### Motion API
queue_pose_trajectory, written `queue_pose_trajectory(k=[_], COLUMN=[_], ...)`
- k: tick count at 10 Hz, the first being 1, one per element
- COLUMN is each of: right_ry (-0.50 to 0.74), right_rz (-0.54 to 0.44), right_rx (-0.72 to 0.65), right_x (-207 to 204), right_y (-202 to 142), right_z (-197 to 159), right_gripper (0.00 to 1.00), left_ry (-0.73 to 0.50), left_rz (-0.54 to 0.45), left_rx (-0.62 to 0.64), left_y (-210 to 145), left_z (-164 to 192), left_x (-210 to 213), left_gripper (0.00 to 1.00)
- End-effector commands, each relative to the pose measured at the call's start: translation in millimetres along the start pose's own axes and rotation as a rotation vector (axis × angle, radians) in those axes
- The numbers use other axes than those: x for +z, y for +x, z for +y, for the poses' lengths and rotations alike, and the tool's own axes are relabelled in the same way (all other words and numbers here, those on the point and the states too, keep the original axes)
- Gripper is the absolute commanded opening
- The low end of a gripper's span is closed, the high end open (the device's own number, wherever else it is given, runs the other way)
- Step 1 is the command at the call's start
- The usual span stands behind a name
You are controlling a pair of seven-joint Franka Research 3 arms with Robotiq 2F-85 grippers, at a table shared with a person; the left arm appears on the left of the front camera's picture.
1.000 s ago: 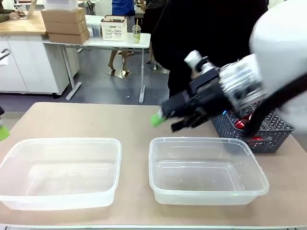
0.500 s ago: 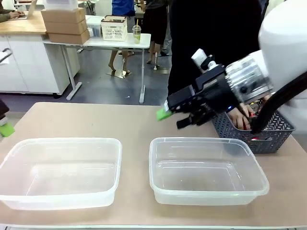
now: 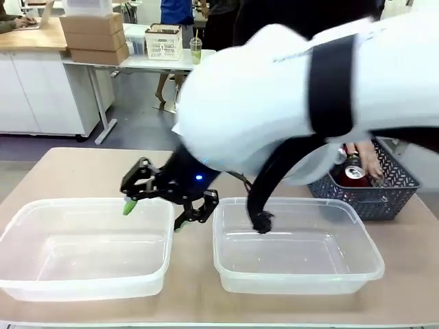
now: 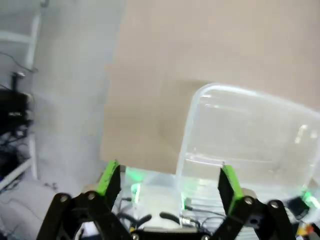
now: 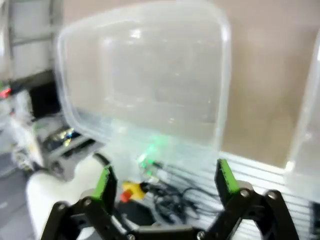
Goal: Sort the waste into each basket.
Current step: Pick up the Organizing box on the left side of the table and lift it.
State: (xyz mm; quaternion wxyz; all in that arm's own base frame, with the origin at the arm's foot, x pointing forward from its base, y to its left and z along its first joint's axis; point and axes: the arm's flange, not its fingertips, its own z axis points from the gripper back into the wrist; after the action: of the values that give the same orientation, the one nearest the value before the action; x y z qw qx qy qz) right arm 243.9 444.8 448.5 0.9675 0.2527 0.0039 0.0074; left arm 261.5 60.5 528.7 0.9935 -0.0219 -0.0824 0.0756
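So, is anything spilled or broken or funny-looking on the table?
Nothing stands out. The left clear plastic rectangular tub and the right clear plastic rectangular tub sit upright, level and empty. A red and black drink can sits inside the dark grey lattice plastic basket, beside a person's hand. Nothing is spilled on the tan table.

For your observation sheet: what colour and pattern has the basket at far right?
The basket is dark grey, lattice-patterned; clearest in front view.

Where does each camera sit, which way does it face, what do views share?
Front: between the arms, facing across the table; right arm, open right gripper, person's hand.
Left wrist: looks down past the open left gripper at the left tub.
Right wrist: looks down past its fingers at that tub.
Shared: the left tub.
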Motion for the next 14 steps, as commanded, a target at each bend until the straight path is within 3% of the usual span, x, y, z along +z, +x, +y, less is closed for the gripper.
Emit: queue_pose_trajectory(k=[1, 3, 4, 5, 6, 10, 11, 14], right_ry=[0.092, 0.092, 0.010, -0.142, -0.191, -0.300, -0.329, -0.404], right_rz=[0.031, 0.031, 0.012, -0.011, -0.034, -0.011, -0.016, 0.042], right_rx=[0.037, 0.037, -0.001, -0.029, -0.052, -0.077, -0.088, -0.118], right_x=[14.1, 14.1, 1.7, -13.9, -21.9, -51.0, -58.4, -84.2], right_y=[-6.3, -6.3, 0.9, 1.5, 5.0, 13.5, 13.9, 19.9], right_z=[-6.1, -6.1, 1.0, 13.0, 18.2, 20.7, 21.9, 21.8], right_gripper=[1.00, 1.00, 1.00, 1.00, 1.00, 1.00, 1.00, 1.00], left_ry=[0.023, 0.023, -0.006, -0.009, -0.046, -0.069, -0.025, -0.067], left_rz=[-0.021, -0.021, -0.002, 0.079, 0.178, 0.349, 0.364, 0.392], left_rx=[-0.038, -0.038, -0.023, -0.118, -0.144, -0.107, -0.067, -0.043], left_y=[-1.9, -1.9, 0.8, 0.4, -2.8, -33.6, -39.1, -49.8], left_z=[-18.0, -18.0, -4.8, -20.3, -23.9, -21.4, -16.3, -13.9], left_x=[5.6, 5.6, 0.6, -24.1, -53.1, -150.8, -167.9, -191.5], left_gripper=[1.00, 1.00, 1.00, 1.00, 1.00, 1.00, 1.00, 1.00])
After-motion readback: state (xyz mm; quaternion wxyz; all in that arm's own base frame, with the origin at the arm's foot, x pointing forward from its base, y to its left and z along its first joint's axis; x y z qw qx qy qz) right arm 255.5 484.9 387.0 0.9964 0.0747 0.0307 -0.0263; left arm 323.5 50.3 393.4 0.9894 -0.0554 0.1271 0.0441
